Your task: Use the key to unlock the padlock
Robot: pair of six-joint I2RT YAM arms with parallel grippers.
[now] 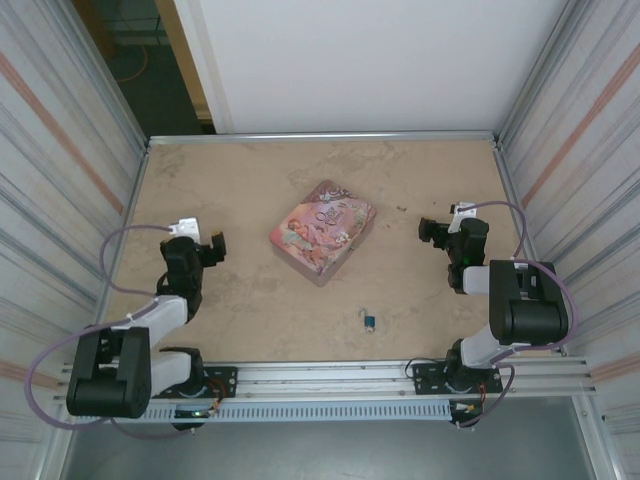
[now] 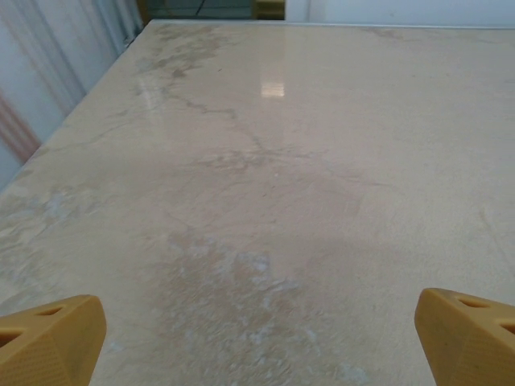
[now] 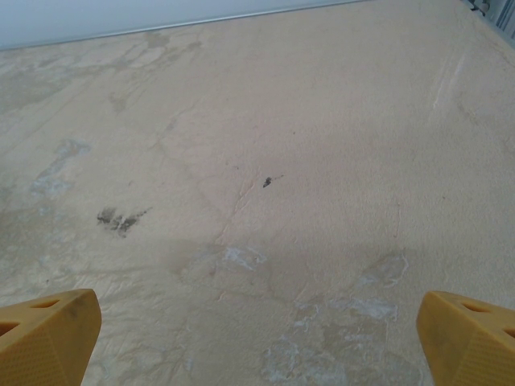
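Observation:
The tiny padlock (image 1: 369, 320), with a bluish-grey body and a silvery shackle, lies on the table near the front edge, between the two arms and apart from both. In the right wrist view a tiny dark speck with a thin tail, which looks like dirt (image 3: 266, 182), lies on the bare table some way ahead of my right gripper (image 3: 257, 342). That gripper (image 1: 430, 232) stands open at the right with nothing between its yellow fingertips (image 3: 48, 334). My left gripper (image 1: 215, 247) is at the left, also open and empty (image 2: 257, 342), over bare table.
A pink illustrated tin box (image 1: 323, 231) lies at the middle of the table (image 1: 250, 180), between the grippers. Corrugated metal walls close the left and right sides and a white wall the back. A dark stain (image 3: 121, 219) marks the tabletop.

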